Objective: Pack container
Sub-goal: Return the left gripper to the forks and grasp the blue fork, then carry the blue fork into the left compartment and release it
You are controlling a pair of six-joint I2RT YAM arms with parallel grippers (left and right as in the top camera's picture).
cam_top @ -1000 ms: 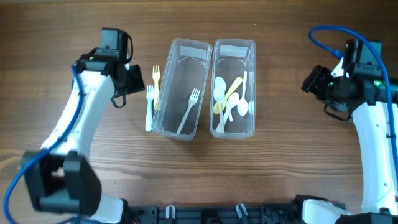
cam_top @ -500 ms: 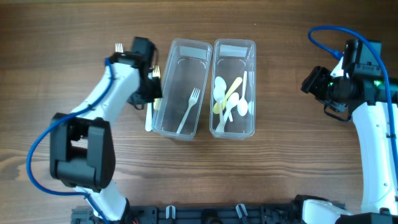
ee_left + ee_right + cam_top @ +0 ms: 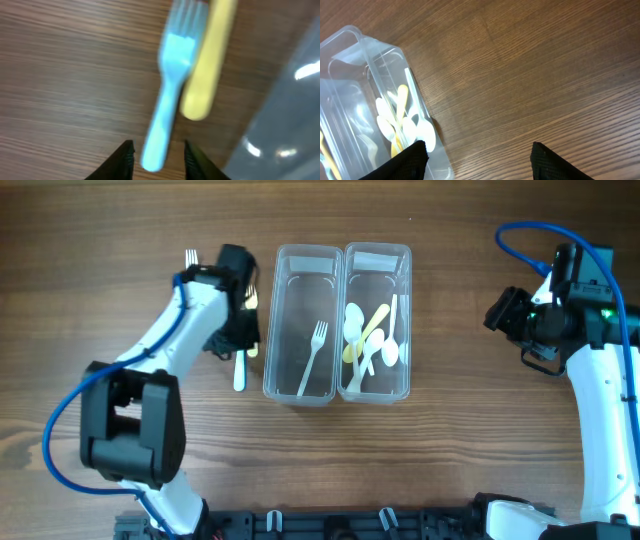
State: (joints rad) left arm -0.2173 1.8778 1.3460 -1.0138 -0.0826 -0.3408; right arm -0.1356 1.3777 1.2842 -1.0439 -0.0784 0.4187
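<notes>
Two clear containers stand side by side. The left container (image 3: 303,250) holds one pale fork (image 3: 312,360). The right container (image 3: 377,252) holds several white and yellow spoons (image 3: 368,340). A light blue fork (image 3: 170,90) and a yellow fork (image 3: 207,60) lie on the table left of the left container (image 3: 285,110). My left gripper (image 3: 157,155) is open, its jaws either side of the blue fork's handle end. In the overhead view it (image 3: 240,330) covers most of both forks. My right gripper (image 3: 477,160) is open and empty, right of the spoon container (image 3: 360,100).
The wooden table (image 3: 450,430) carries only the containers and the cutlery. The right arm (image 3: 600,380) stands at the right edge and the left arm (image 3: 150,380) reaches in from the lower left.
My left gripper came right and down over the two forks beside the left container. That container slid right against the spoon container. The right arm has not moved.
</notes>
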